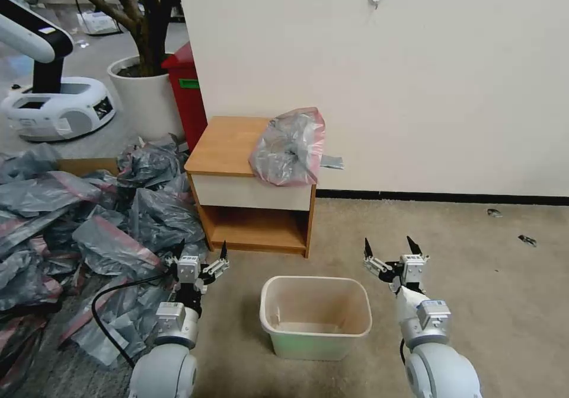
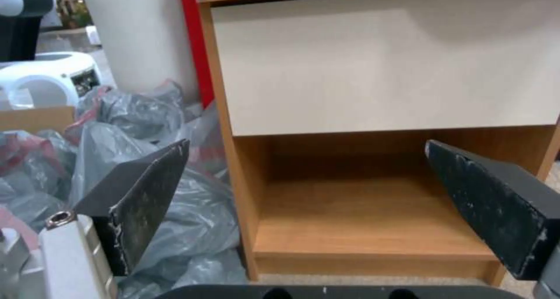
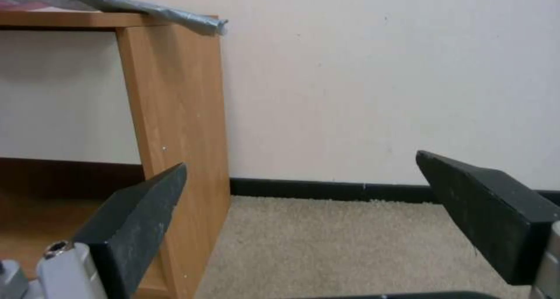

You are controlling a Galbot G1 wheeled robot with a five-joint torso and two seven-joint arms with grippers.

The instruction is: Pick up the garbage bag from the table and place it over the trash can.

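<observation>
A heap of dark grey crumpled plastic bags point(image 1: 89, 226) covers the floor on the left — behind it stand a tall red bin point(image 1: 186, 92) and a white round planter point(image 1: 142, 95) holding a tree.

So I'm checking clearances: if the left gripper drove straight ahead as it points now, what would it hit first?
Probably the table: the open left gripper faces its low shelf opening, so likely the shelf interior, though depth is unclear.
</observation>
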